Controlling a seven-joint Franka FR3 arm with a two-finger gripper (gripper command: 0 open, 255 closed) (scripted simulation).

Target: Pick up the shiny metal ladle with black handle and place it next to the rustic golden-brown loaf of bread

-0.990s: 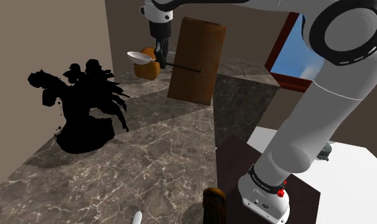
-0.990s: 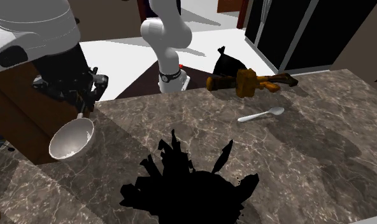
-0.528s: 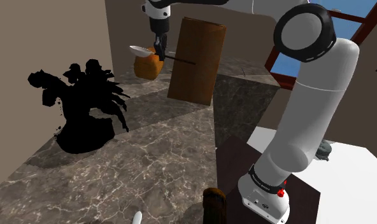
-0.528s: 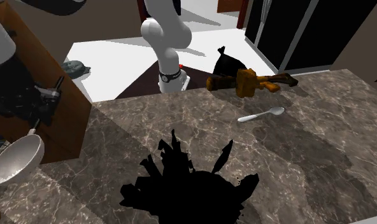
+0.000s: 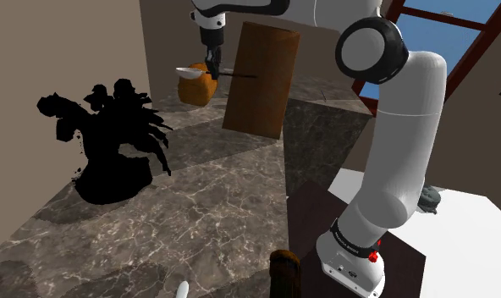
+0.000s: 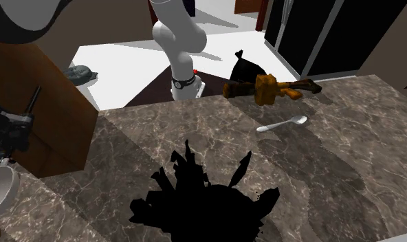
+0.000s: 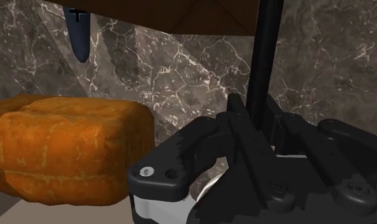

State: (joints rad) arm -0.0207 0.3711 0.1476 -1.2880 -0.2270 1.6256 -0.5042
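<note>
Clamped in the gripper (image 5: 211,66) by its thin black handle: ladle (image 5: 190,74) with pale, shiny rounded bowl, held level, close by the orange-brown bread loaf (image 5: 196,90).

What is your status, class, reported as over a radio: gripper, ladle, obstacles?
Gripper shut on ladle handle. Ladle in the air close to bread, not set down. Tall brown board stands close by the handle's end.

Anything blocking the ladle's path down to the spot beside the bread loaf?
Nothing visible. The claw holds the ladle in the air beside the bread loaf; the brown board stands to the shoulder view's right, not between.
</note>
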